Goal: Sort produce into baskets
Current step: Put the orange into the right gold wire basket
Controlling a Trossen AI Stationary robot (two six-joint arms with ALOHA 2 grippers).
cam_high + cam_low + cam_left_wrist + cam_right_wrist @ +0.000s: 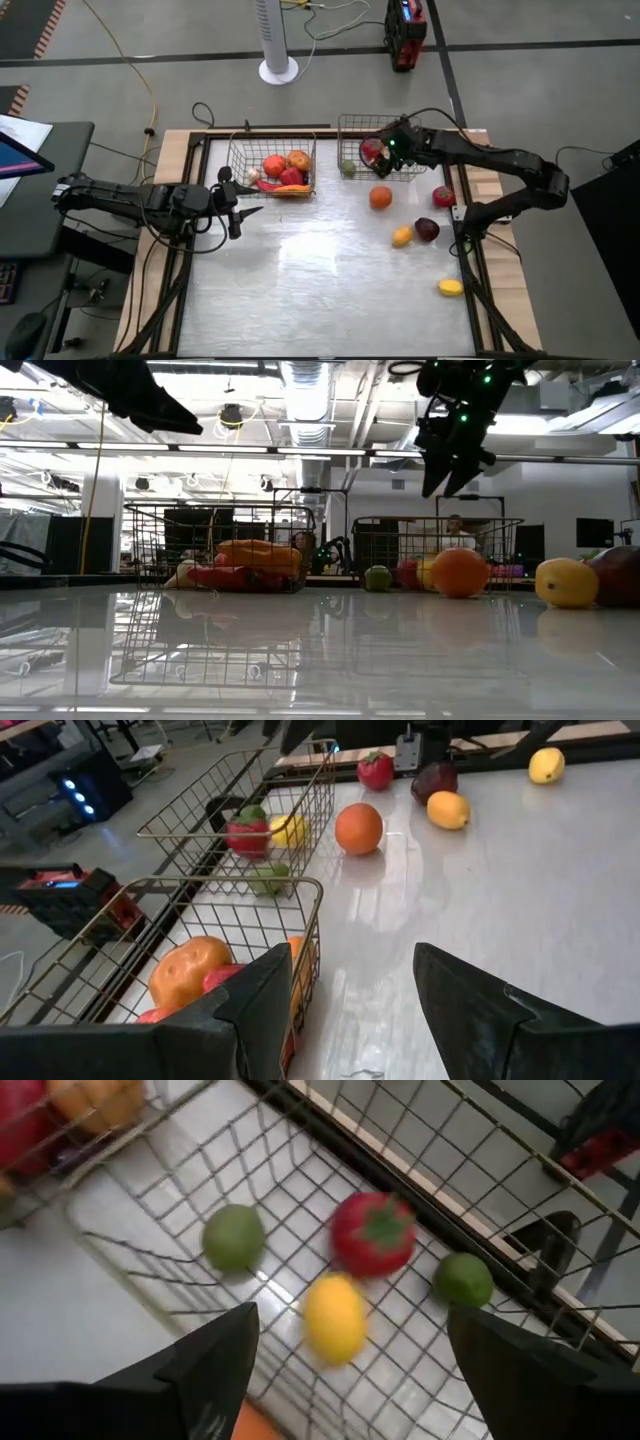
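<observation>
yellow fruit [335, 1318] blurred, dark fruit [618, 575] cut off

A white pedestal fan [277, 40] stands on the floor beyond the table's far edge, with a red and black box [405, 32] near it. A yellow cable [130, 62] trails across the floor toward the table's far left corner.

I see the table top [300, 290] as a smooth, glossy pale surface; in the low view it mirrors the baskets and the fruit. Its border [178, 150] looks like light bare wood. Both baskets, the left one [240, 160] and the right one [352, 128], are of thin shiny metal wire. The orange [380, 198] has a matt, slightly dull plastic skin, and the lemon [334, 1318] looks smooth. My left gripper's fingers [250, 1010] look like matt dark plastic.
</observation>
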